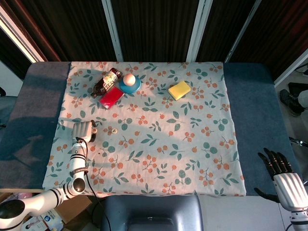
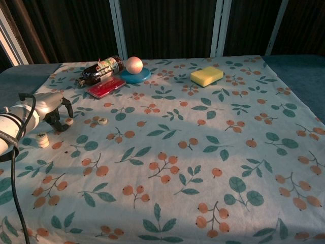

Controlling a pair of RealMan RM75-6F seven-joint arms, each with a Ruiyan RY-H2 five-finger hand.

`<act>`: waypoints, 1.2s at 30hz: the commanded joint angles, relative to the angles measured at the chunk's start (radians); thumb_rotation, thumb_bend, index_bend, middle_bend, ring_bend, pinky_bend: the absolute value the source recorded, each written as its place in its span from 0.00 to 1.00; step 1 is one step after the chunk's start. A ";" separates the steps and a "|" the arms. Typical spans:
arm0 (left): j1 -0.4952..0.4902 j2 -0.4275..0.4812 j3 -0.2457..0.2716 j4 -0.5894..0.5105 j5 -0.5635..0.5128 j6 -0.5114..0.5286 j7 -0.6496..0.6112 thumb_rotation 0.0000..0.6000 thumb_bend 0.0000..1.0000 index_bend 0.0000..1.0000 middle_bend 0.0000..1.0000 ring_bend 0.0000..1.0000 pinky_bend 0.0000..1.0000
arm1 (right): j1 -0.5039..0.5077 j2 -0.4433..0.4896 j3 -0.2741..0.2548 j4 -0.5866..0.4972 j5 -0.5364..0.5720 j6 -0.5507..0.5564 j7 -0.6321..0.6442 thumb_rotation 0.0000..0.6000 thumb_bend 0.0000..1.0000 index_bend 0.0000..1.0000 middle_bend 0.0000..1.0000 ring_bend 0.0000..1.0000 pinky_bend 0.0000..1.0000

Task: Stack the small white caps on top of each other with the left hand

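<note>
Small stack of white caps [image 2: 42, 140] near left edge; loose cap [image 2: 102, 121] flat, apart; another [image 2: 67, 121] between
</note>
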 commanded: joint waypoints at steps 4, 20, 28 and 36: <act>-0.001 -0.008 0.003 0.015 -0.002 -0.003 -0.001 1.00 0.39 0.41 1.00 1.00 1.00 | -0.001 0.001 0.000 -0.001 0.001 0.000 0.001 1.00 0.18 0.00 0.00 0.00 0.00; -0.001 -0.017 0.005 0.033 0.015 -0.002 -0.017 1.00 0.39 0.49 1.00 1.00 1.00 | 0.000 -0.001 0.000 -0.001 0.001 -0.002 -0.003 1.00 0.18 0.00 0.00 0.00 0.00; 0.006 0.001 0.003 -0.001 0.040 0.019 -0.034 1.00 0.39 0.52 1.00 1.00 1.00 | -0.001 0.000 0.000 0.000 0.000 -0.001 -0.001 1.00 0.18 0.00 0.00 0.00 0.00; 0.052 0.103 0.009 -0.218 0.117 0.107 -0.076 1.00 0.39 0.51 1.00 1.00 1.00 | 0.001 -0.002 -0.001 0.001 -0.004 -0.003 -0.008 1.00 0.18 0.00 0.00 0.00 0.00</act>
